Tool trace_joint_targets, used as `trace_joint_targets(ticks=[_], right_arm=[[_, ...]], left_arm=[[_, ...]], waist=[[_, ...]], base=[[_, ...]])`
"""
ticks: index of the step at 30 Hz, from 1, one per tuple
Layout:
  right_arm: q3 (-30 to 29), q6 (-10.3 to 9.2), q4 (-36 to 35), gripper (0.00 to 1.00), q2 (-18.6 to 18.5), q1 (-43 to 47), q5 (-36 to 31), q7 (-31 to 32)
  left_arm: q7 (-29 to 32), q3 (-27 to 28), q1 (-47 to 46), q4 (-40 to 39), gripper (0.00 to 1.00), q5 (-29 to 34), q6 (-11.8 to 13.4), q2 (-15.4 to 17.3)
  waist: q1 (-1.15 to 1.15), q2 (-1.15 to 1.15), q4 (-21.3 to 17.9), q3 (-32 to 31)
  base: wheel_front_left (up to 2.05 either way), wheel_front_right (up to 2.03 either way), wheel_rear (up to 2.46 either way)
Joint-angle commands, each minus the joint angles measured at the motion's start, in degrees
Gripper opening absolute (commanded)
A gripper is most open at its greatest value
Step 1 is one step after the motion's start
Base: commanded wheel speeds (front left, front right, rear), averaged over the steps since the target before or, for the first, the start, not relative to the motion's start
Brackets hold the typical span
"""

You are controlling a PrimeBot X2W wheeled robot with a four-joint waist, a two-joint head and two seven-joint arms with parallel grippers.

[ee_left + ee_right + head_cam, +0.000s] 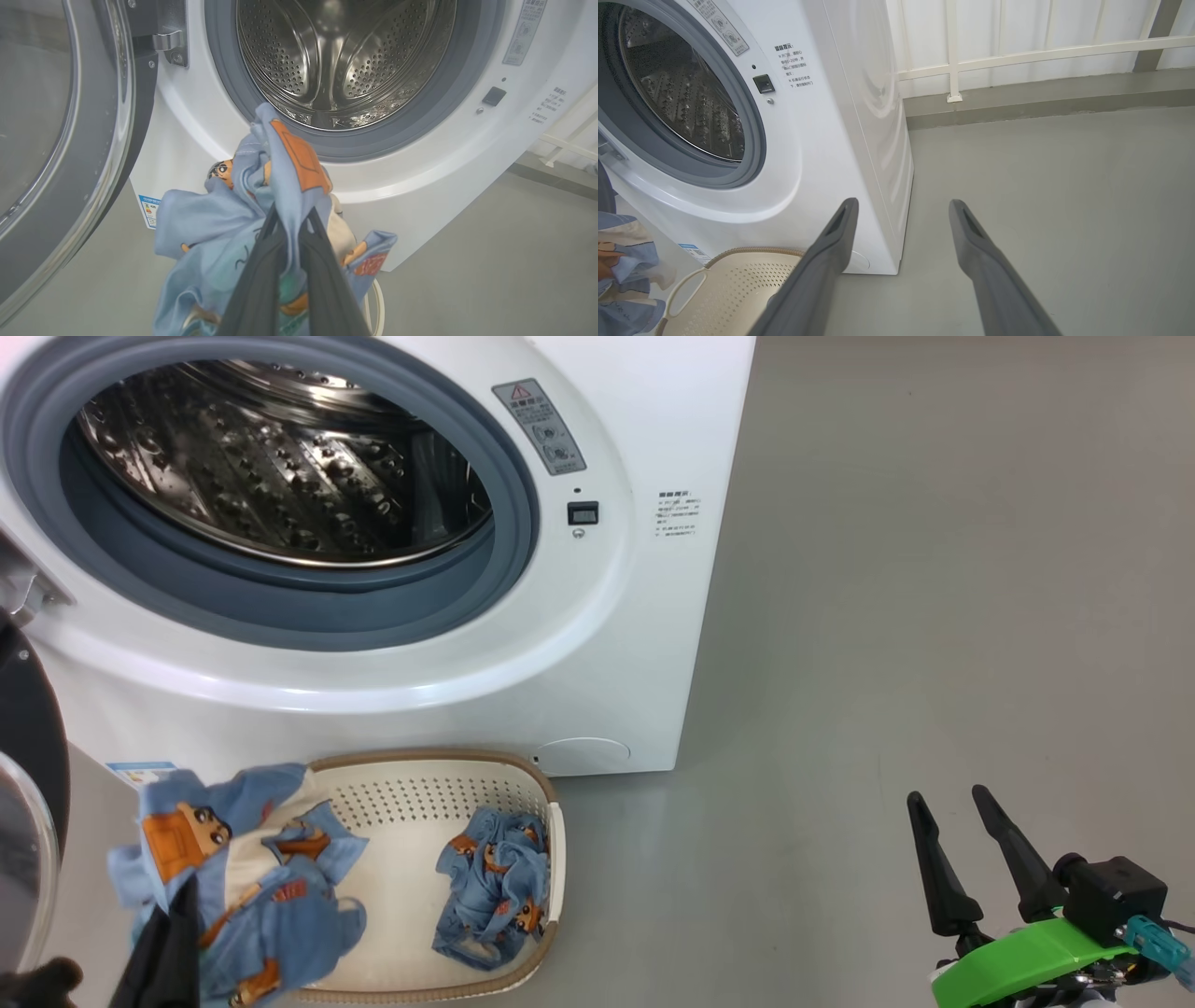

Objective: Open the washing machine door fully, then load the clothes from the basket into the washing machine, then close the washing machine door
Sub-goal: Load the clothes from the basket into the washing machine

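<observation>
Dark fingers of the left gripper (290, 217) pinch one of the clothes (210, 233) just below the washing machine (597, 644) opening, its door (46, 242) swung wide to the left. Another garment (495, 887) lies in the basket (429, 763) just in front of the machine. Well right of the machine, the right gripper (948, 795) hovers with jaws wide and empty.

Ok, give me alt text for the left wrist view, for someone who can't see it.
The left gripper is shut on a light blue printed garment, held before the open washing machine and its steel drum. The washing machine door stands swung open at the left.
</observation>
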Motion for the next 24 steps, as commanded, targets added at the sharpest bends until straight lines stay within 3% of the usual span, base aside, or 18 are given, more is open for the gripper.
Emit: trace_joint_targets(ticks=[1, 13, 24], right_arm=[[0.98, 0.09, -1.53, 1.00, -0.61, 0.54, 0.24, -0.69], [0.90, 0.09, -2.37, 1.00, 0.11, -0.79, -0.16, -0.69], [1.47, 0.09, -2.96, 1.00, 1.86, -3.68, -0.91, -0.69]], left_arm=[[-0.77, 2.99, -0.08, -2.56, 0.00, 1.04, 0.09, 0.59], [-0.78, 3.71, -2.43, -4.65, 0.00, 1.31, 0.09, 0.34], [-0.78, 3.94, -15.09, -4.44, 0.00, 1.31, 0.09, 5.29]], waist=[[0.00, 0.00, 0.00, -0.03], [0.00, 0.00, -0.38, 2.88], [0.00, 0.00, -2.48, 7.81]], base=[[0.00, 0.00, 0.00], [0.00, 0.00, 0.00], [0.00, 0.00, 0.00]])
